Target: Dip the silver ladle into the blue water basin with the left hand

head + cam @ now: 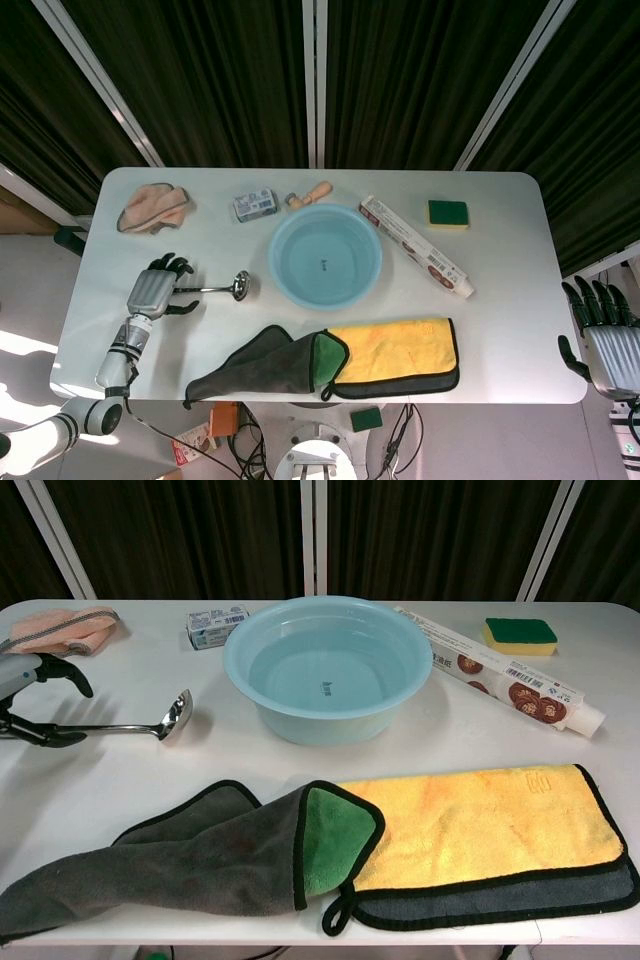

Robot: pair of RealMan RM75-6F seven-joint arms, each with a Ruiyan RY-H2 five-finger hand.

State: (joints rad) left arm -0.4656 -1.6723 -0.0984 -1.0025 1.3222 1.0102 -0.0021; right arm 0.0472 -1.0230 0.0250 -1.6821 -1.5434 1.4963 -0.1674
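Note:
The silver ladle (pixel 222 289) lies on the white table (pixel 500 320), its bowl (pixel 177 716) pointing toward the blue water basin (pixel 325 256), which stands mid-table with water in it. My left hand (pixel 157 287) is at the ladle's handle end, left of the basin. Its fingers (pixel 62 671) are spread above the handle and the thumb sits just below it, so the handle passes between them without being clamped. My right hand (pixel 608 335) hangs past the table's right edge, fingers apart and holding nothing.
A grey, green and yellow cloth pile (pixel 340 362) covers the front of the table. A pink rag (pixel 152 207), a small box (pixel 256 205) and a wooden brush (pixel 309 195) lie at the back. A long wrap box (pixel 416 246) and a sponge (pixel 448 213) lie right of the basin.

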